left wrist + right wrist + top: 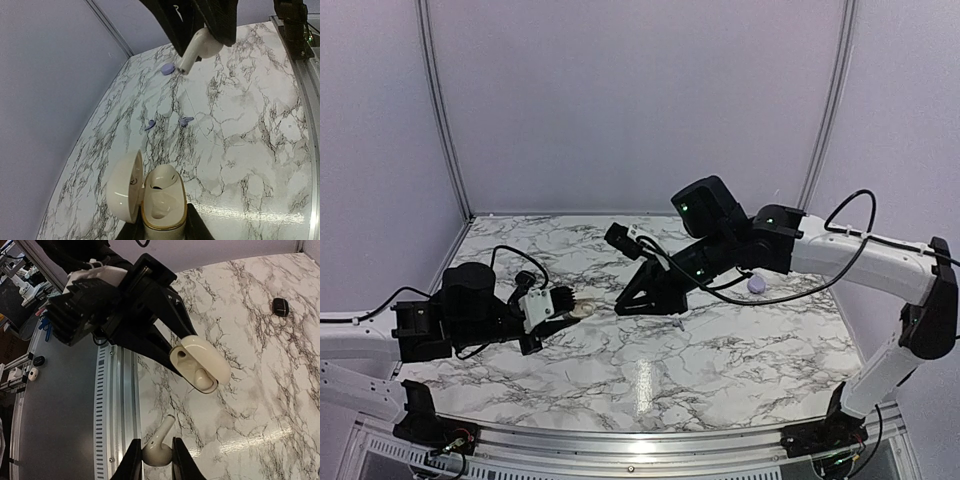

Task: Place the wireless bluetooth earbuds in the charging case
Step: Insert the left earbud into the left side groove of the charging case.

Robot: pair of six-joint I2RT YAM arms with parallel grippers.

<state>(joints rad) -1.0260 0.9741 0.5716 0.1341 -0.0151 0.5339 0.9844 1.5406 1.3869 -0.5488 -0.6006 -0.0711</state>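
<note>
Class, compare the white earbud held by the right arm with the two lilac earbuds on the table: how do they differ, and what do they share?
Colour: the white earbud is cream-white, the lilac earbuds pale purple. Support: the white earbud is pinched off the surface by the fingers of the right gripper; the lilac earbuds lie loose on the marble table. Shared: all are small buds, none in a case.
</note>
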